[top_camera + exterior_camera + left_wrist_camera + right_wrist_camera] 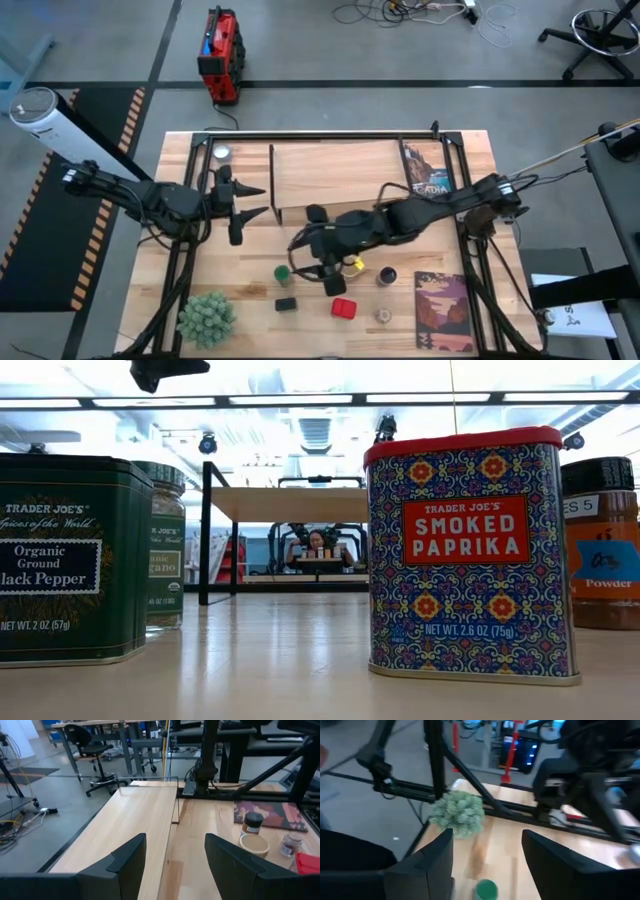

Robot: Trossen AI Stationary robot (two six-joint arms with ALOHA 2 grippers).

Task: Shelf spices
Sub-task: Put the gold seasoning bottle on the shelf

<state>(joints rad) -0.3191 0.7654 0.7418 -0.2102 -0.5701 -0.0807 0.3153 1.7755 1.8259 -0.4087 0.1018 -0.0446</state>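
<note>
Little looks done: nearest the front edge of the wooden counter (300, 335), the red square tin (344, 308), dark square tin (287, 303) and green-lidded jar (284, 272) stand unshelved; the right end effector (318, 262) hovers released over that jar; behind it, the left end effector (250, 201) waits released beside the black-framed pale wooden shelf (335, 170).

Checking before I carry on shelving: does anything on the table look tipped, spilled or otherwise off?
Nothing looks tipped, spilled or damaged. The smoked paprika tin, black pepper tin and green-lidded jar stand upright on the table, short of the shelf. The right claw hovers beside the green-lidded jar; the left claw waits by the shelf.
</note>
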